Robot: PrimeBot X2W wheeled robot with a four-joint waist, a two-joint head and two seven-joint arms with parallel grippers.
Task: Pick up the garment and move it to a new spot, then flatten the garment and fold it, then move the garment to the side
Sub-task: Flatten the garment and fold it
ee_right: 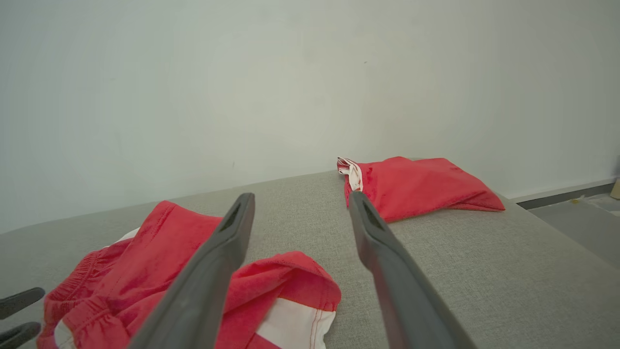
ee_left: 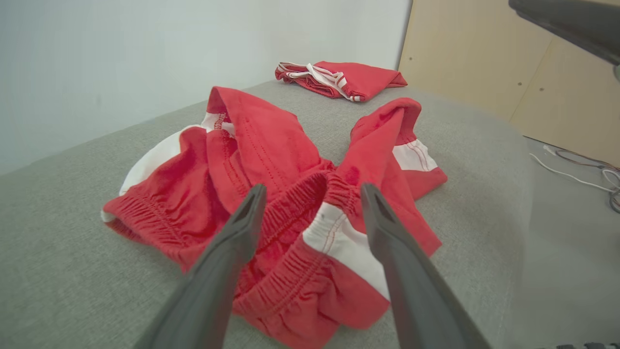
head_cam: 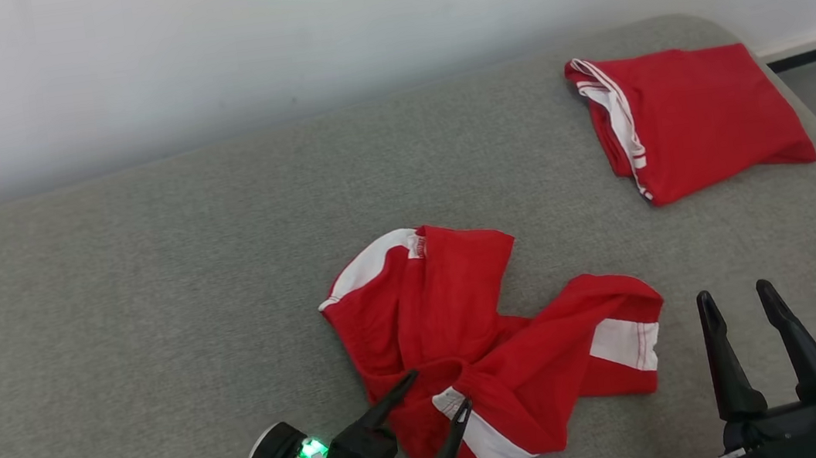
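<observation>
Head view, from the left: the left fingers (head_cam: 393,396) are spread wide and reach in from the bottom edge over the near, bunched edge of the garment (head_cam: 466,323). The garment is a crumpled pair of red shorts with white panels, lying mid-way across the grey padded surface (head_cam: 113,296). I cannot tell whether the fingers touch the cloth. The left wrist view shows the gathered elastic waistband (ee_left: 290,203) directly ahead, between those two tips. The garment's long axis runs from upper left to lower right, with one leg trailing toward the right fingers (head_cam: 721,354). These are also spread, hold nothing, and stand just beside that leg's white-panelled hem. Well apart, at the far right, lies a folded red piece (head_cam: 705,115). The left arm looks nearer, so the pickup likely depends on it closing on the waistband straight ahead.
</observation>
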